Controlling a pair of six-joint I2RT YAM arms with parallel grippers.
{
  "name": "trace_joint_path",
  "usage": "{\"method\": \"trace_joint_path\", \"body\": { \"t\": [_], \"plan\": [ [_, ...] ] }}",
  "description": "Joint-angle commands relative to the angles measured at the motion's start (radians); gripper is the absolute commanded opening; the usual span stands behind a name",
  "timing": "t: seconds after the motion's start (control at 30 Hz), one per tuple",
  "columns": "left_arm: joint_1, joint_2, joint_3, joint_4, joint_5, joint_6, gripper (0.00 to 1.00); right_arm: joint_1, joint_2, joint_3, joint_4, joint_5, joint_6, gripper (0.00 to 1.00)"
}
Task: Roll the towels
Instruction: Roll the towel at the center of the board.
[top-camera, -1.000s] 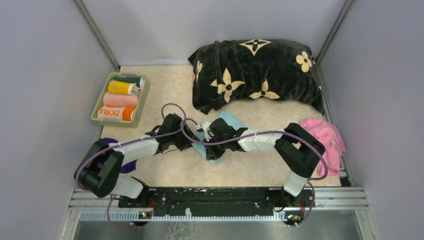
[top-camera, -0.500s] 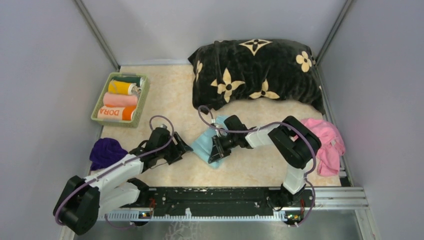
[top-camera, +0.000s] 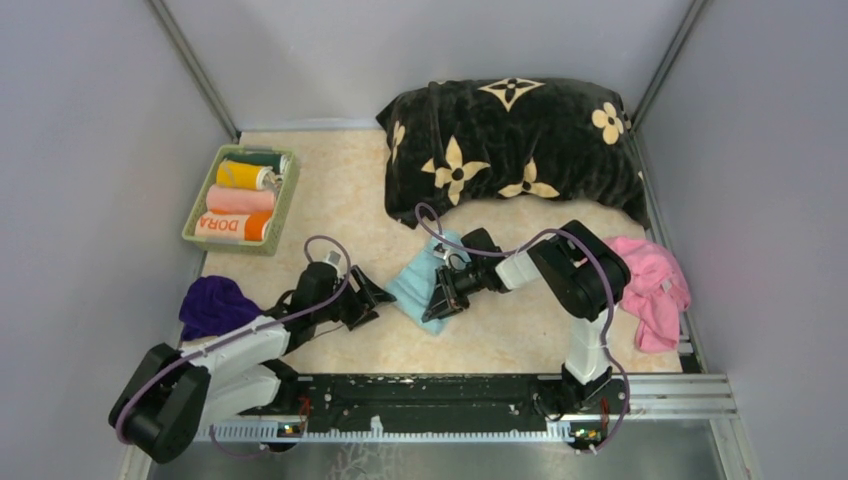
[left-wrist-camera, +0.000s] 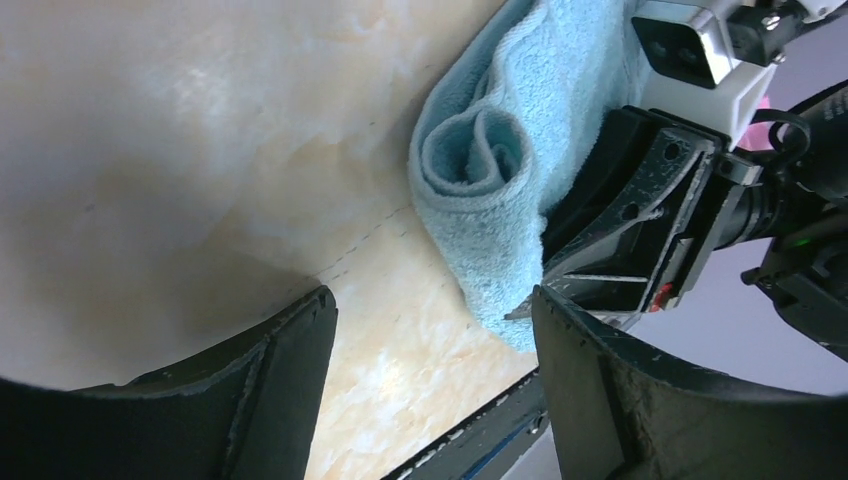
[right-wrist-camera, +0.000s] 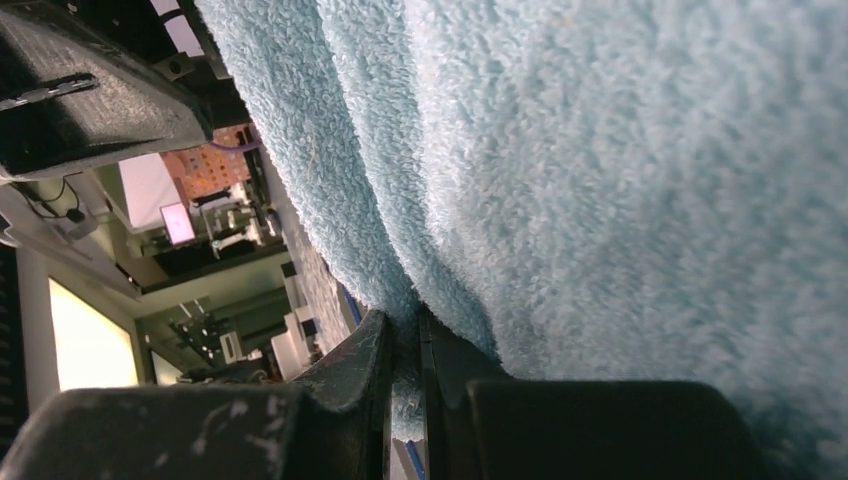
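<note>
A light blue towel (top-camera: 415, 282) lies partly rolled on the table's middle; its rolled end shows in the left wrist view (left-wrist-camera: 480, 160). My right gripper (top-camera: 437, 305) is shut on the towel's near edge, the cloth (right-wrist-camera: 600, 150) pinched between its fingers. My left gripper (top-camera: 368, 297) is open and empty, just left of the towel, low over the table. A dark purple towel (top-camera: 213, 303) lies crumpled at the left. A pink towel (top-camera: 652, 282) lies crumpled at the right.
A green basket (top-camera: 195, 215) at the back left holds several rolled towels, one orange with "DORA" (top-camera: 232, 226). A big black cushion with beige flowers (top-camera: 515, 145) lies across the back. Walls close in on both sides.
My left arm has shifted a little toward the front and its gripper stands open. My right gripper has shifted a little right and stays shut on the towel's near edge.
</note>
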Motion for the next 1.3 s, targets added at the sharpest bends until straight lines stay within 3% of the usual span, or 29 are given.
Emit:
{"method": "trace_joint_path", "body": {
  "t": [0.0,0.23,0.4,0.6,0.8,1.0,1.27],
  "plan": [
    [0.003,0.105,0.022,0.12,0.024,-0.005,0.78,-0.031,0.033,-0.002,-0.006,0.032,-0.009,0.0],
    [0.004,0.269,0.082,0.176,0.0,0.002,0.71,-0.032,0.026,0.011,-0.056,0.072,-0.039,0.01],
    [0.004,0.364,0.126,0.144,-0.01,-0.006,0.52,-0.032,-0.02,0.017,-0.104,0.115,-0.087,0.08],
    [0.003,0.442,0.181,0.045,-0.012,-0.019,0.35,-0.009,-0.159,0.041,-0.258,0.227,-0.217,0.24],
    [0.0,0.458,0.216,-0.026,-0.024,-0.016,0.31,0.104,-0.35,0.106,-0.48,0.544,-0.356,0.4],
    [-0.003,0.462,0.245,-0.07,-0.035,-0.005,0.31,0.32,-0.485,0.149,-0.564,0.948,-0.431,0.45],
    [-0.003,0.457,0.259,-0.094,-0.045,-0.001,0.31,0.579,-0.439,0.182,-0.517,1.292,-0.478,0.46]
  ]
}}
